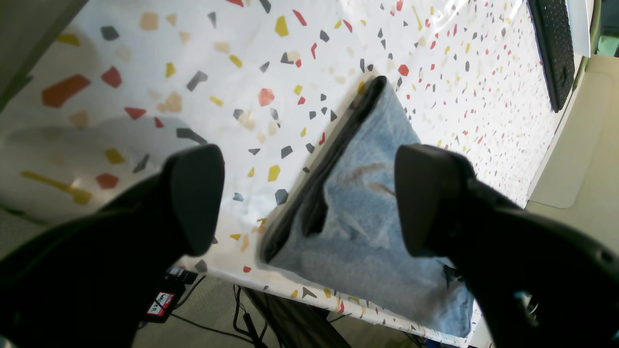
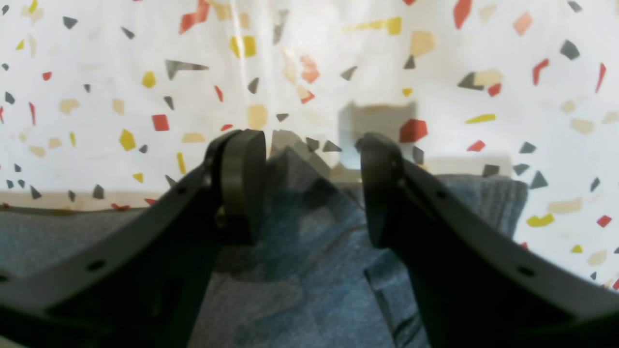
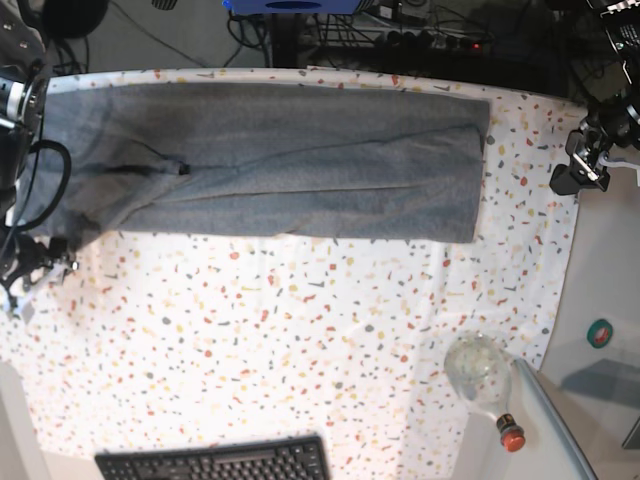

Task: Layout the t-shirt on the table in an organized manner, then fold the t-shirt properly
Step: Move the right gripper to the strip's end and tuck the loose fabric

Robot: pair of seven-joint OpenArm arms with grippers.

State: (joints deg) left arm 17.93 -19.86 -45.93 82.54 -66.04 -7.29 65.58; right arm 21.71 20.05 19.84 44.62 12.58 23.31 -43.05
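The grey t-shirt (image 3: 300,160) lies as a long folded strip along the far edge of the speckled table (image 3: 300,330). My left gripper (image 3: 577,168) hangs open off the strip's right end, beside the table's edge. In the left wrist view its open gripper (image 1: 309,203) frames the shirt's folded end (image 1: 358,222), with nothing between the fingers. My right gripper (image 3: 40,258) is at the strip's left end. In its wrist view the right gripper (image 2: 312,186) stands open just over the shirt (image 2: 300,280), near the fabric's edge.
A black keyboard (image 3: 215,462) lies at the near edge. A clear bottle (image 3: 480,370) with a red cap lies at the near right. A green roll (image 3: 598,333) sits on the grey side surface. Cables and gear run behind the far edge.
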